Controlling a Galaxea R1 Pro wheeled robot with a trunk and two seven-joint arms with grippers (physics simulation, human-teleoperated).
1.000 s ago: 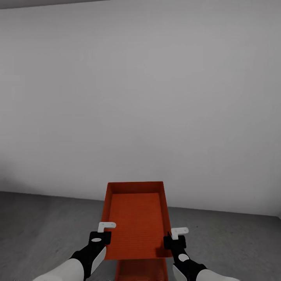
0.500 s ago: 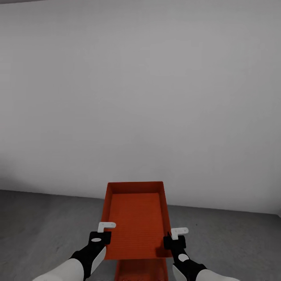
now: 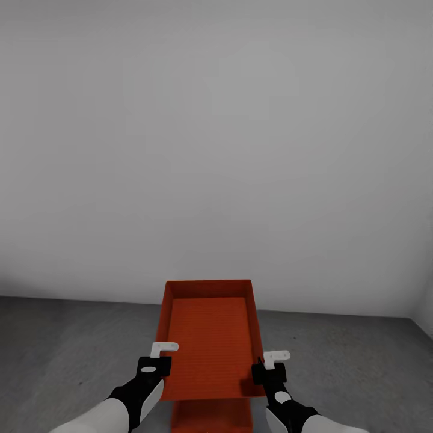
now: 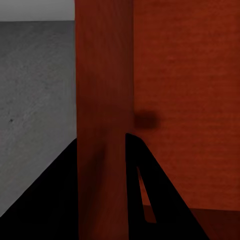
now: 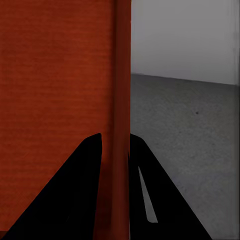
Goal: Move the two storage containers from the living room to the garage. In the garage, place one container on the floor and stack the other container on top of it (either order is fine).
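Observation:
In the head view I hold one orange-red storage container [image 3: 209,337] level above the dark grey concrete floor [image 3: 72,349]. My left gripper [image 3: 155,359] is shut on its left wall and my right gripper [image 3: 270,365] on its right wall. In the left wrist view the black fingers [image 4: 145,180] straddle the container's wall [image 4: 102,115]. The right wrist view shows its fingers [image 5: 82,175] clamped on the opposite wall [image 5: 120,90]. The second storage container [image 3: 210,416] sits lower, just under the near end of the held one, mostly hidden by it.
A plain grey-white wall [image 3: 216,150] stands close ahead and meets the floor just beyond the held container. A wall corner [image 3: 421,313] shows at the far right. Bare concrete lies on both sides of the containers.
The whole view has swung slightly, bringing a wall corner in at the right. The lower container now sits a little more to the left under the held one. Both grips are unchanged.

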